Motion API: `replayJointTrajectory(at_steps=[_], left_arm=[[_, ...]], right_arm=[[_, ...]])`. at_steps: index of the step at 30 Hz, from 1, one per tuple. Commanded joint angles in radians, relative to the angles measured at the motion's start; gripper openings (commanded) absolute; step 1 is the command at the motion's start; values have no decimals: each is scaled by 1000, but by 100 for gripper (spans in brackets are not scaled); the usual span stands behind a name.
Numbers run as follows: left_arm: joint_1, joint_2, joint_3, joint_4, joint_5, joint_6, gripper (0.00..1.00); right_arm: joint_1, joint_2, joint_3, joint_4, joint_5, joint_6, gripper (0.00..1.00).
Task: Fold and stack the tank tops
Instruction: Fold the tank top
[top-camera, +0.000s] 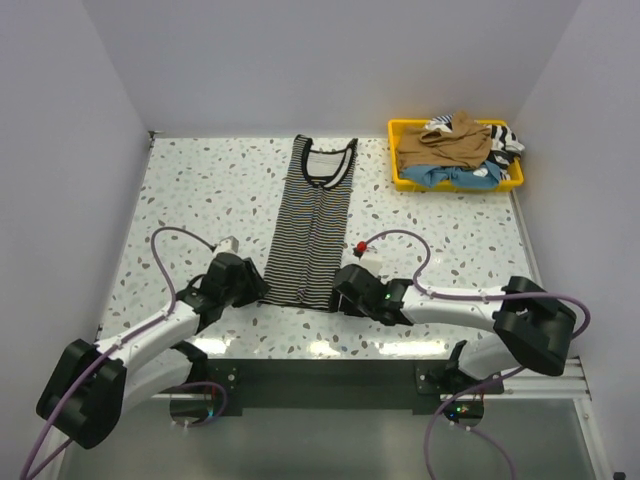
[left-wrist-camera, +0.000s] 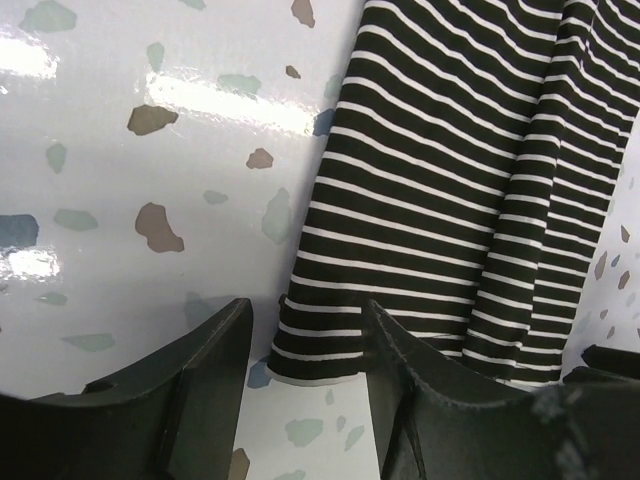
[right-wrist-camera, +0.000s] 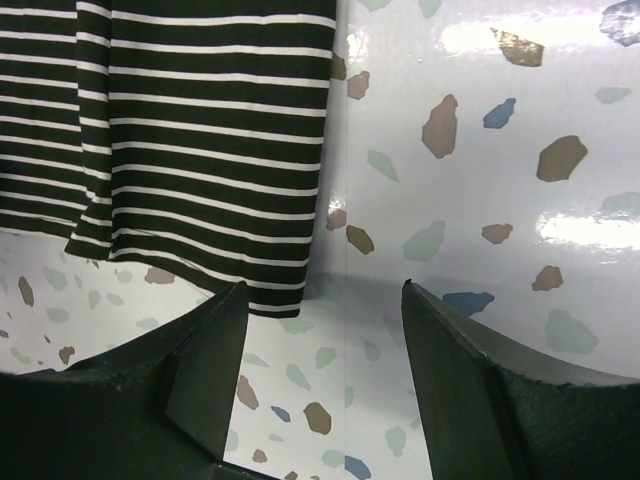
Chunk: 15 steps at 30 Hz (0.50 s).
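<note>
A black-and-white striped tank top (top-camera: 314, 222) lies flat and narrow on the table, neckline at the far end, hem near me. My left gripper (top-camera: 256, 290) is open at the hem's left corner; in the left wrist view the striped hem corner (left-wrist-camera: 315, 350) sits between the open fingers (left-wrist-camera: 210, 370). My right gripper (top-camera: 342, 292) is open at the hem's right corner; in the right wrist view the hem corner (right-wrist-camera: 285, 285) lies just ahead of the left finger (right-wrist-camera: 205, 370), with bare table between the jaws. A tan-brown top (top-camera: 445, 145) and a light blue one (top-camera: 455, 176) lie in a tray.
The yellow tray (top-camera: 400, 175) stands at the far right corner, with another striped piece (top-camera: 503, 138) at its right end. The speckled table (top-camera: 200, 200) is walled on the left, back and right. Purple cables (top-camera: 400, 240) loop over the table near both arms.
</note>
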<state>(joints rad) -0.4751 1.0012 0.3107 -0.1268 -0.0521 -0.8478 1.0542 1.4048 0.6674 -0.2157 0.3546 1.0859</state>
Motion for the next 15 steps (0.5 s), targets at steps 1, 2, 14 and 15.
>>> replayJointTrajectory(at_steps=[1, 2, 14, 15], left_arm=[[-51, 33, -25, -89, -71, -63, 53], [-74, 37, -27, -91, -78, -72, 52], [-111, 43, -44, -105, -104, -137, 45], [-111, 46, -45, -103, -101, -137, 44]], right_arm=[[6, 26, 49, 30, 41, 28, 66], [7, 26, 44, 36, 41, 34, 65], [32, 92, 60, 70, 34, 42, 58], [36, 98, 64, 68, 35, 42, 58]])
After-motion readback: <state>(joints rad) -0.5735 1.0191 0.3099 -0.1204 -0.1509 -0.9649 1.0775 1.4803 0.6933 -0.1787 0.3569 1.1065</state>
